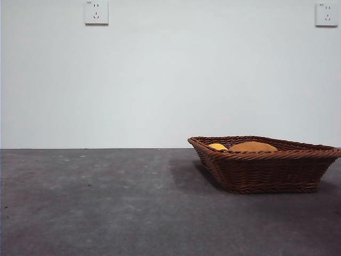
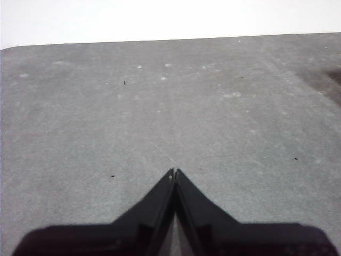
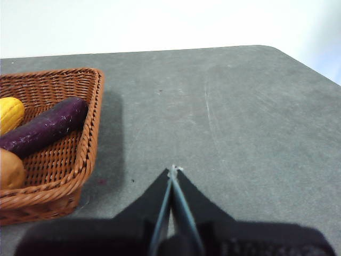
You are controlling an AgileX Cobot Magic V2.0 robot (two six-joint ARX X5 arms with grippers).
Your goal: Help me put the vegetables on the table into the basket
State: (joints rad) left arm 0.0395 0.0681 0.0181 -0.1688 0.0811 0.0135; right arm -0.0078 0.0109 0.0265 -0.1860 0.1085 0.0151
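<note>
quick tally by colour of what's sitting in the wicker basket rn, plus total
Orange-brown lumpy potato: 1
Yellow corn chunk: 1
Dark purple eggplant: 1
Total: 3, all inside the brown woven wicker basket. No vegetables show on the dark grey table.

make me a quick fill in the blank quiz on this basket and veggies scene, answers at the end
1. The eggplant, corn and potato all lie inside the ____.
2. The basket stands on the dark grey ____.
3. The left claw has its jaws ____ over bare table.
4. The right claw holds ____.

Missing words: basket; table; shut; nothing
</note>
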